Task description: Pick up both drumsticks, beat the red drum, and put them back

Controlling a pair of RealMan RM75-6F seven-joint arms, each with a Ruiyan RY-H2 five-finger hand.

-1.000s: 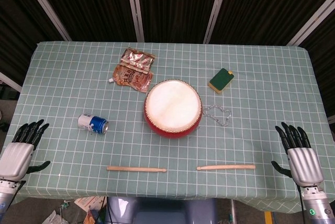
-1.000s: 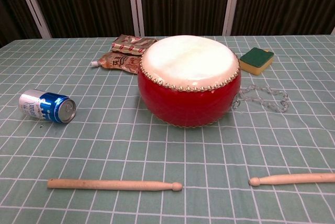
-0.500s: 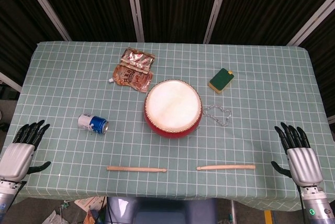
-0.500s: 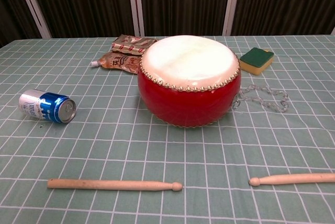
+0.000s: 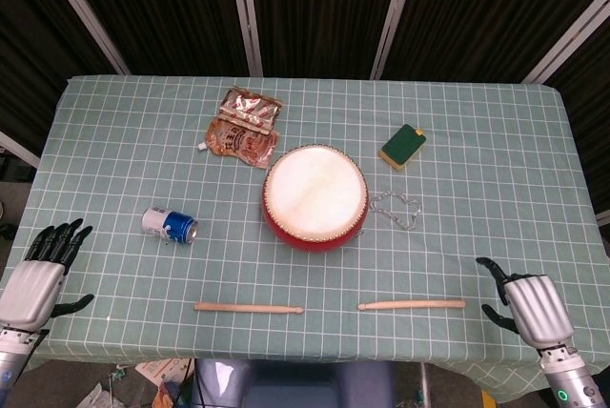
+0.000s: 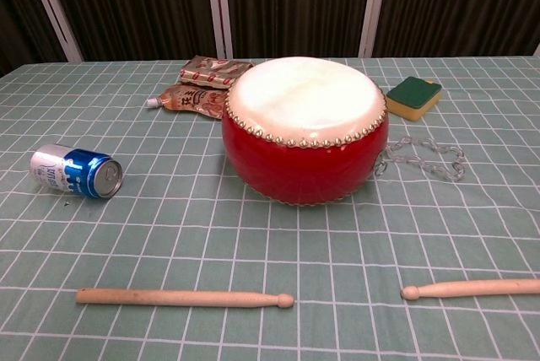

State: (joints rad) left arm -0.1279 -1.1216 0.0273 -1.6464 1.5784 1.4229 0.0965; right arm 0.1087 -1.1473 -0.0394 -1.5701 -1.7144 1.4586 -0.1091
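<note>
1. The left robot hand (image 5: 33, 279) was seen at the near left corner of the green checked table (image 5: 114, 141), empty, its dark fingers apart and pointing away from the robot; nothing about it had altered over the last second.
2. A blue and silver drinks can (image 5: 170, 224) was found on its side left of centre, and two crumpled brown foil packets (image 5: 246, 127) lay further back; neither had been disturbed.
3. The left wooden drumstick (image 5: 249, 309) was left flat near the front edge, tip toward the middle, well apart from the left robot hand.
4. The round red drum with a white skin (image 5: 315, 195) was kept upright at the table's centre, untouched, with a thin metal chain (image 5: 395, 208) just to its right and a green and yellow sponge (image 5: 403, 146) behind that.
5. The right wooden drumstick (image 5: 412, 305) was still lying flat, its butt end toward the right.
6. The right robot hand (image 5: 526, 306) had been turned inward and brought closer to that butt end since half a second earlier; it was empty, its fingers apart, and not yet touching the stick.
7. This was judged the start of the first pick-up, with nothing yet grasped.
</note>
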